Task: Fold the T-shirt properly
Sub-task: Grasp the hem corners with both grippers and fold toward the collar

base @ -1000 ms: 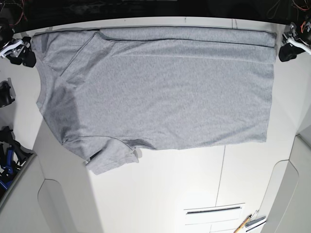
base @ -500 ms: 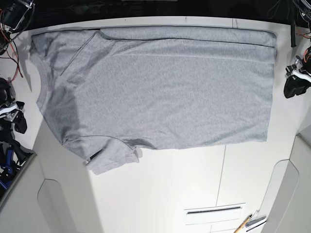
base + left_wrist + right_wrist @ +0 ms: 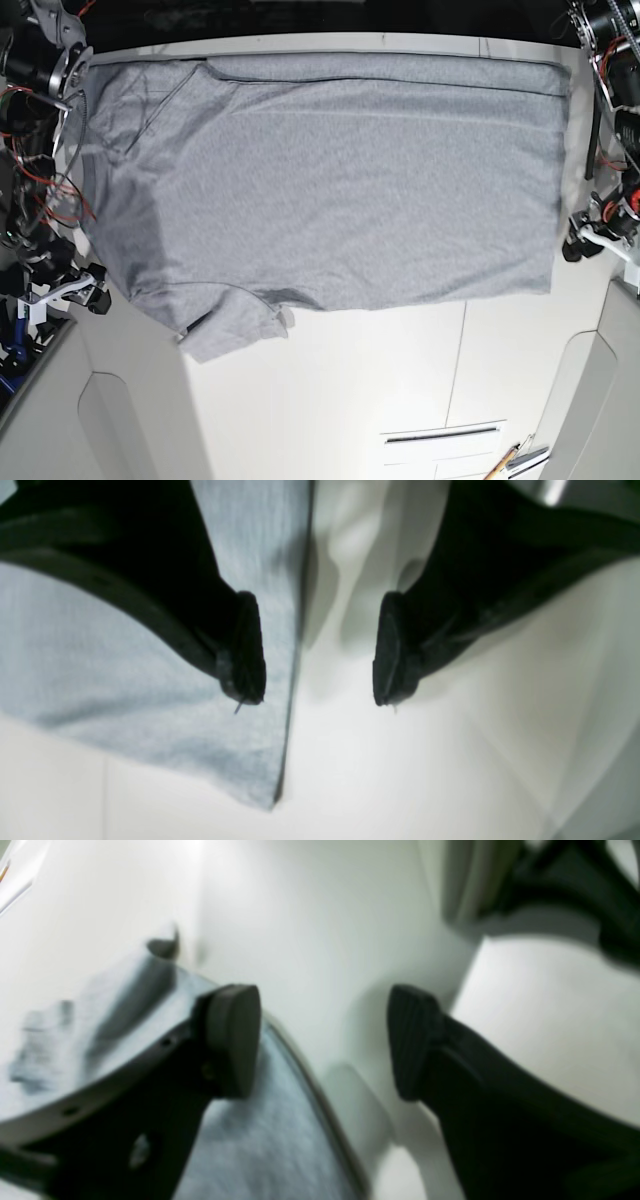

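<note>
The light grey T-shirt (image 3: 330,180) lies flat on the white table (image 3: 350,390), plain side up, with a strip folded over along its far edge and one sleeve (image 3: 235,330) sticking out at the near left. My left gripper (image 3: 580,243) is open beside the shirt's near right corner. In the left wrist view it (image 3: 317,652) straddles the shirt's side edge (image 3: 125,670), empty. My right gripper (image 3: 92,290) is open beside the shirt's left edge near the sleeve. In the right wrist view it (image 3: 324,1040) hangs over the shirt's curved edge (image 3: 260,1150), empty.
A pencil (image 3: 498,463) and a white slotted label (image 3: 440,436) lie at the table's near right. Grey panels (image 3: 110,420) flank the near corners. Cables and arm hardware (image 3: 45,130) crowd the left side.
Both grippers have moved from the shirt's far corners down along its sides toward the near edge. The shirt has not moved.
</note>
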You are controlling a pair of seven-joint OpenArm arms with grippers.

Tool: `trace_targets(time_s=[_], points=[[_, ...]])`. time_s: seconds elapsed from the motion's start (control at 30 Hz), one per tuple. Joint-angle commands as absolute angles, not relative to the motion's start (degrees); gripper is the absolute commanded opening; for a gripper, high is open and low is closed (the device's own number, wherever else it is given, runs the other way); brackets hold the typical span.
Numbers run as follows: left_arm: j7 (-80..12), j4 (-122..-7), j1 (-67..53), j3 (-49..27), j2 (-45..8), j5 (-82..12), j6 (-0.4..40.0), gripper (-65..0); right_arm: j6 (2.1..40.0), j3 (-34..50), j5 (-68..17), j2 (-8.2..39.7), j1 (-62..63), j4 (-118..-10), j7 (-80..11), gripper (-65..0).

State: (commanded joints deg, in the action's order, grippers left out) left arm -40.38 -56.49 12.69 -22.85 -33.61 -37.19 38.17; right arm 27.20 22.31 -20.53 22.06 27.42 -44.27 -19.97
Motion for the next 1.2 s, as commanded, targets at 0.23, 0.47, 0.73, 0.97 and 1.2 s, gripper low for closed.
trace_targets(time_s=[0.23, 0.47, 0.73, 0.97, 1.2], points=[[-40.0, -44.9, 19.3, -18.8, -33.3, -39.6, 40.0, -27.4, 28.4, 22.2, -19.5, 22.0, 27.4, -40.0, -19.2, -25.5], [-43.5, -44.9, 19.4, -18.8, -30.0, -43.9, 40.0, -27.4, 32.5, 21.8, -23.6, 20.6, 27.9, -39.9, -19.3, -25.5], [-46.2, -44.9, 19.4, -18.7, -28.6, -43.9, 40.0, -27.4, 32.8, 13.9, -23.9, 17.6, 28.9, -39.9, -19.3, -25.5], [-47.0, -44.9, 19.4, -18.7, -28.6, -44.3, 40.0, -45.1, 32.8, 11.0, -25.9, 16.3, 28.9, -39.9, -19.3, -40.9], [-49.3, -46.4, 19.7, -18.8, -28.9, -44.4, 40.0, -65.0, 33.7, 11.0, -25.7, 16.5, 28.9, -42.9, -20.1, -65.0]])
